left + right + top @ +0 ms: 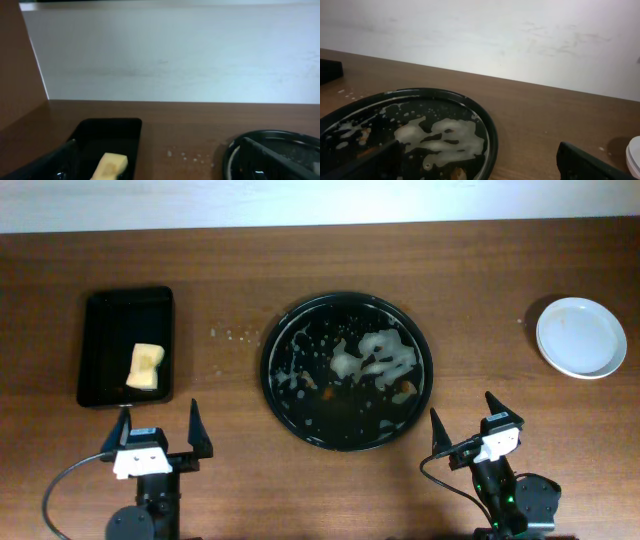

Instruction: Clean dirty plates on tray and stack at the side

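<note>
Right hand (461, 406) just beside tray (330, 427)

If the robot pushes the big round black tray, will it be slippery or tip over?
Probably slippery: the tray is glossy and splashed with white foam. It sits wide and low with a raised rim, so it would likely slide flat rather than tip.

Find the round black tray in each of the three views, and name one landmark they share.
Overhead: the round black tray sits at centre.
Left wrist: bottom right corner, partly cut off.
Right wrist: lower left, cut off by the edges.
Shared landmark: the far edge of the wooden table meeting the pale wall.
</note>
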Controlling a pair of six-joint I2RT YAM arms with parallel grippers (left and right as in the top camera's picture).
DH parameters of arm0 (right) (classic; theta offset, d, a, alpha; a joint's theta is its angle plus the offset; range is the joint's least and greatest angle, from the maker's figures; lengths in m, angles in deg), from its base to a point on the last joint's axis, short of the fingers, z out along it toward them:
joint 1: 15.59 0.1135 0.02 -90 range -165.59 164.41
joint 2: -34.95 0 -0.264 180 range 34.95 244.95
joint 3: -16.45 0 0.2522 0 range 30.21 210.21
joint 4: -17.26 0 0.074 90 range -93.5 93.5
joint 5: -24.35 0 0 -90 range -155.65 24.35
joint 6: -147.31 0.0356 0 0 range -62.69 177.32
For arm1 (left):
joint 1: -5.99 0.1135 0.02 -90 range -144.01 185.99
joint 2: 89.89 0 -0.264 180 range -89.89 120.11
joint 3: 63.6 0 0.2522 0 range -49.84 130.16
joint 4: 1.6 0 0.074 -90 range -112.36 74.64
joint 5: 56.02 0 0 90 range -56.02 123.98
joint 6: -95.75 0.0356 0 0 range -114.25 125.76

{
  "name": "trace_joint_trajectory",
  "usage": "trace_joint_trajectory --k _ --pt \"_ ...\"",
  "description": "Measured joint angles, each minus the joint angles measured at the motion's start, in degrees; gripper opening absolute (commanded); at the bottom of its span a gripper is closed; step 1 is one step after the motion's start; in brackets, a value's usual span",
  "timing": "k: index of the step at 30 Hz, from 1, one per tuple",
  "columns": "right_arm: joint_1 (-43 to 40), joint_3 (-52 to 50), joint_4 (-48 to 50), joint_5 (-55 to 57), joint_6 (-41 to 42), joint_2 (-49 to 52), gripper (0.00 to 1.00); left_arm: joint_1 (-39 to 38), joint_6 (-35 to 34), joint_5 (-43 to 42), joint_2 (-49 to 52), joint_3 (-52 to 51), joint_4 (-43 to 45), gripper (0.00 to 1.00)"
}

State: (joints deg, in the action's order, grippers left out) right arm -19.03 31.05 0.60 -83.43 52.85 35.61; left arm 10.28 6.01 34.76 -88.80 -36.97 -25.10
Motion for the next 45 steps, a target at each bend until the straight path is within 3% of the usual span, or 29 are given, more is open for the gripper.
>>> trace_joint_trajectory --k 8,19,45 --pt "0.0 0.0 0.0 0.0 0.02 0.02 0.99 0.0 0.0 1.42 -0.26 -9.64 12.2 0.99" --pt "0.0 0.0 0.0 -0.02 0.0 0.02 0.99 -0.02 0.0 2.71 -0.35 -12.24 5.57 0.99" --pt "0.0 0.0 0.0 0.0 0.04 0.02 0.99 -0.02 0.0 2.71 -0.35 -12.22 5.57 0.99"
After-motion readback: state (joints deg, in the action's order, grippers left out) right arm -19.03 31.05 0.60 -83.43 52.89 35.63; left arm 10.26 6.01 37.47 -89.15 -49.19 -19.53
